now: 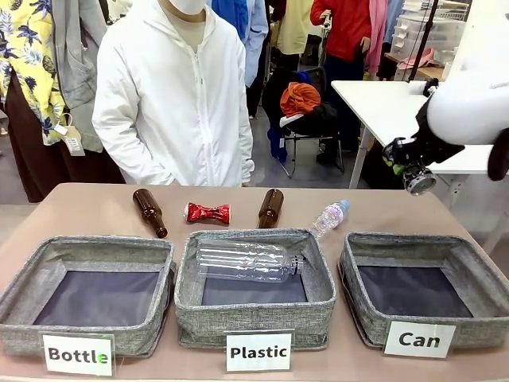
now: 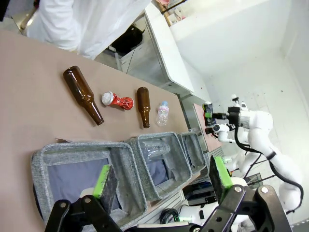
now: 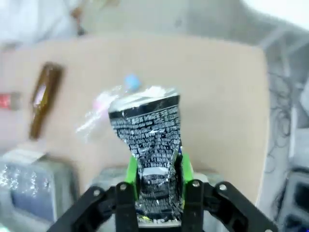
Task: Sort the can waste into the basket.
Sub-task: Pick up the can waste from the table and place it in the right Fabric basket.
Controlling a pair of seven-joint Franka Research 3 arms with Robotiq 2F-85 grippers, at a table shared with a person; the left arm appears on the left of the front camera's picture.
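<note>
**Right arm.** The right gripper (image 3: 157, 170) is clamped on the dark silver-black crushed can (image 3: 147, 137). Both green pads press the can's lower part, and its crumpled upper end projects beyond the fingertips. In the front view this gripper (image 1: 400, 163) hangs in the air over the right side of the table (image 1: 95, 203), higher than the "Can" basket (image 1: 413, 239). The held can is not in the basket.

**Left arm.** The left gripper (image 2: 161, 178) has its jaws wide apart and holds nothing. It sits high up, off to the left of the "Bottle" bin (image 2: 120, 159).

**Task items.**
- The red crushed can (image 1: 207, 212) lies on its side on the table, beyond the "Plastic" bin (image 1: 187, 270) and between two brown glass bottles (image 1: 149, 212) (image 1: 270, 208). It touches neither bottle.
- The "Can" basket is the rightmost of the three grey fabric bins.

**Other items.**
- A small clear plastic bottle (image 1: 329, 217) lies on the table, just beyond the far right corner of the "Plastic" bin.
- A large clear plastic bottle (image 1: 246, 261) lies in the "Plastic" bin.
- A person in a white jacket (image 1: 171, 95) stands at the far side of the table.
</note>
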